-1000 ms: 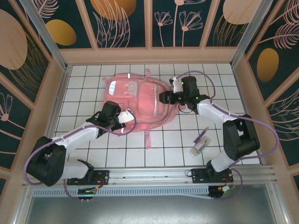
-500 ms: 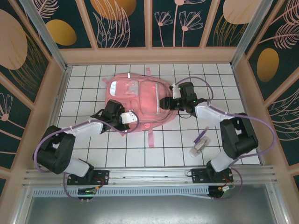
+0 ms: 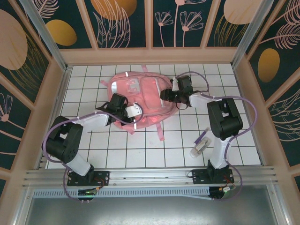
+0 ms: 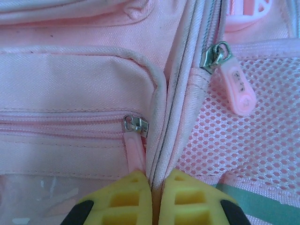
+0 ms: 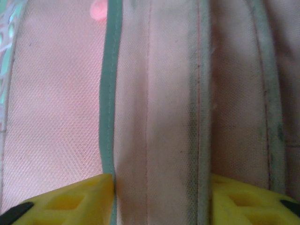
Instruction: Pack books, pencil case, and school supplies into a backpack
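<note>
From above, the pink backpack (image 3: pixel 140 96) lies flat on the white gridded table (image 3: pixel 117 150), towards the far side. The left gripper (image 3: pixel 133 112) rests on its near-left edge and the right gripper (image 3: pixel 164 97) on its right edge, so the bag sits between the two. A slim purple pen (image 3: pixel 202 137) and a small whitish tube (image 3: pixel 198 148) lie side by side on the table, near the right arm's base and well apart from the bag.

At the left wrist, the left gripper (image 4: pixel 157 197) has its yellow pads (image 4: pixel 126 201) pressed together, with only a thin line between them. The backpack (image 4: pixel 70 79) is directly beneath. Its zipped seam runs straight down into that line, but I cannot tell whether any fabric is pinched. A metal slider (image 4: pixel 135 125) sits just above the pads. A pink zipper pull (image 4: pixel 236 89) hangs over the mesh pocket (image 4: pixel 243 140) to the right.

At the right wrist, the right gripper (image 5: pixel 161 201) stands about half open. A thick fold of the backpack (image 5: pixel 159 93) fills the whole gap and touches both yellow fingers (image 5: pixel 70 201), so it is clamped there.
</note>
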